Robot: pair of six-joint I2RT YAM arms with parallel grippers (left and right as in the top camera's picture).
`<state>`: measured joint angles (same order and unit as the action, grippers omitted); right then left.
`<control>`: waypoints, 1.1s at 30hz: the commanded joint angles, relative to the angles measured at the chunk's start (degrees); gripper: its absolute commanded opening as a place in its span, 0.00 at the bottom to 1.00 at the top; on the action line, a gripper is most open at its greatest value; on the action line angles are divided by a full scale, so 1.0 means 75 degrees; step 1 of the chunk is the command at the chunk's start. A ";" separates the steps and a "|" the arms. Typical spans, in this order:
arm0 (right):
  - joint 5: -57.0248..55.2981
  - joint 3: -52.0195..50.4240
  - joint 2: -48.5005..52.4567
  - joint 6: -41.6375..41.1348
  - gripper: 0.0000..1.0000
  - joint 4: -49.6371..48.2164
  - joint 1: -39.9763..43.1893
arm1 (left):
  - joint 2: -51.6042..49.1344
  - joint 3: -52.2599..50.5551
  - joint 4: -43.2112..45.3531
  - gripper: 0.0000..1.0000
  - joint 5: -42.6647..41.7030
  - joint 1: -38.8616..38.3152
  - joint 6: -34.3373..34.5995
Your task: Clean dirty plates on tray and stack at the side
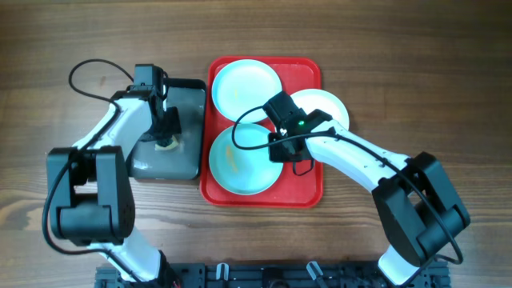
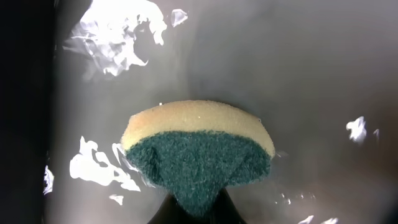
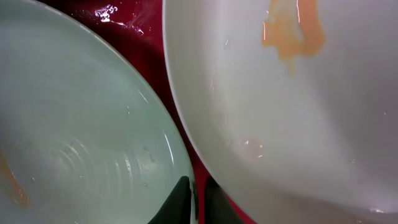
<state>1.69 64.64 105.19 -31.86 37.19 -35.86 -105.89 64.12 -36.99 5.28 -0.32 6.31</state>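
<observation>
Wooden tabletop (image 1: 400,48): left claw (image 2: 198,208) is clenching yellow-green sponge (image 2: 199,149) inside dark grey rectangular pan (image 1: 186,94), likely wetting it; right claw (image 3: 198,202) nearly shut.

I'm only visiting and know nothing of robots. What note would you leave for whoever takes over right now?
Left gripper: jaws shut on the sponge, in the wet grey pan.
Right gripper: low over the tray, between the lower blue plate and the white plate; jaws nearly together, grip unclear.
All three plates lie on the tray, upper blue plate included; the white one overhangs its right rim.
Done: nothing stacked; orange smears on the lower blue and white plates.
Left: scrub, stack beside tray.
</observation>
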 commanded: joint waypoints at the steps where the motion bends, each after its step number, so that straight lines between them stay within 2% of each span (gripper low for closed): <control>1: -0.0216 0.0152 0.0026 -0.0009 0.10 -0.0015 0.0017 | 0.1192 -0.0032 -0.0017 0.04 -0.0067 0.0020 0.0015; 6: -0.0137 0.0152 0.0026 -0.0012 0.12 -0.0015 0.0017 | 0.2430 -0.0035 -0.0221 0.04 -0.0192 0.0020 0.0012; 8: -0.0061 0.0152 0.0026 -0.0009 0.19 -0.0017 0.0017 | 0.2792 -0.0035 -0.0341 0.04 -0.0210 0.0020 0.0009; 21: -0.0047 0.0152 0.0032 -0.0006 0.28 -0.0012 0.0017 | 0.2888 -0.0058 -0.0487 0.04 -0.0361 0.0020 -0.0017; 27: -0.0047 0.0152 0.0041 0.0000 0.15 -0.0009 0.0017 | 0.2888 -0.0064 -0.0507 0.04 -0.0385 0.0020 -0.0017; 29: -0.0044 0.0152 0.0047 -0.0006 0.04 -0.0012 0.0017 | 0.2888 -0.0064 -0.0536 0.04 -0.0385 0.0020 -0.0015; 33: -0.0044 0.0152 0.0047 -0.0009 0.04 -0.0015 0.0017 | 0.2888 -0.0067 -0.0653 0.04 -0.0396 0.0020 0.0303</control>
<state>1.45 64.64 105.19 -31.68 37.19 -35.86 -84.75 63.64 -41.43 3.11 -0.32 6.35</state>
